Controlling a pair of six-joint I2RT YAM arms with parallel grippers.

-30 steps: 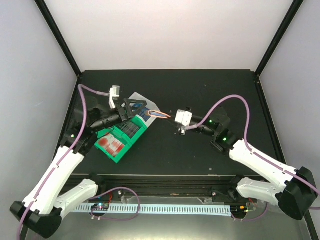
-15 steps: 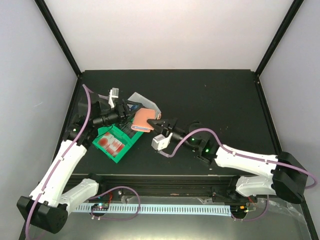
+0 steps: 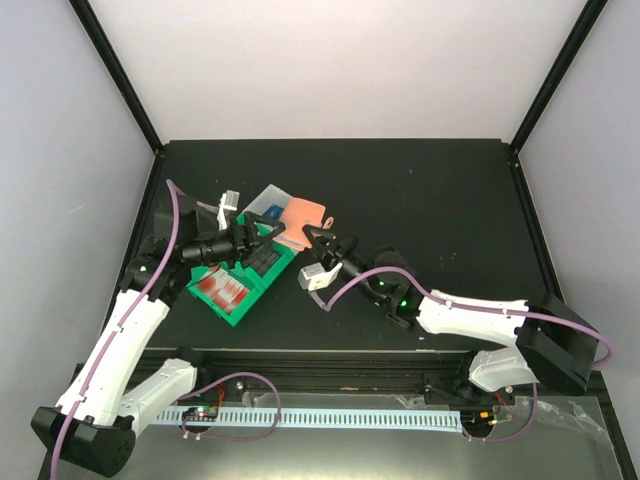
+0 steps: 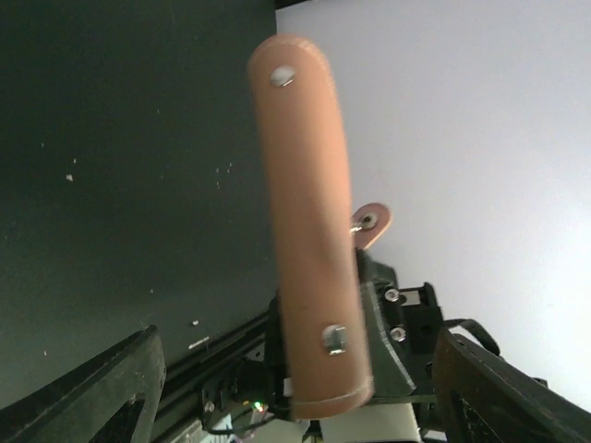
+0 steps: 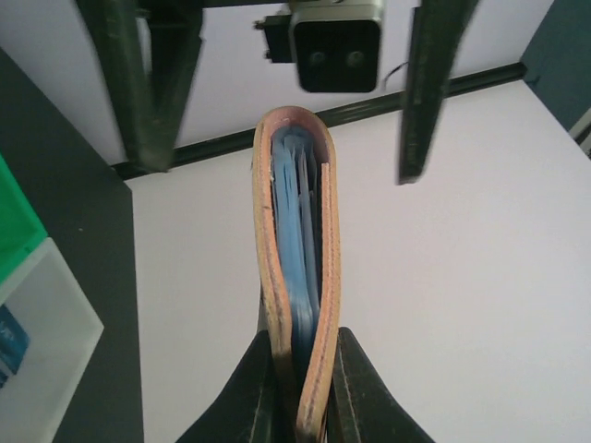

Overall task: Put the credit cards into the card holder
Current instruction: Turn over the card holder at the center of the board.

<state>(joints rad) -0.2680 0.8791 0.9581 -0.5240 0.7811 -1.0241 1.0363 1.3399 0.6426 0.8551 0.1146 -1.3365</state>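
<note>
Over the last second the right arm turned the holder, which it already held near the desk's [image 3: 420, 190] middle. The holder now stood a little toward 11 o'clock of the desk's middle, apparently lifted off the surface. The right pincer [image 3: 318, 238] was clamped on its lower edge, reaching in from about 5 o'clock. The right wrist view showed it edge-on and folded nearly shut, with pale blue pockets between the salmon covers. The left pincer [image 3: 272, 230] sat at the holder's 8 o'clock with its fingers apart. In its own view they stood wide on either side of the holder's outer face and touched nothing, with the snap tab sticking out behind. The cards [image 3: 222, 289], white with red marks, lay in the green bin [image 3: 245, 268] at the desk's 9 o'clock, and a white bin [image 3: 268, 200] was at that bin's 1 o'clock. No card had gone in yet. The left pincer was closing, probably to take the holder from the right one, and the pockets looked too tightly closed to take a card easily.
</note>
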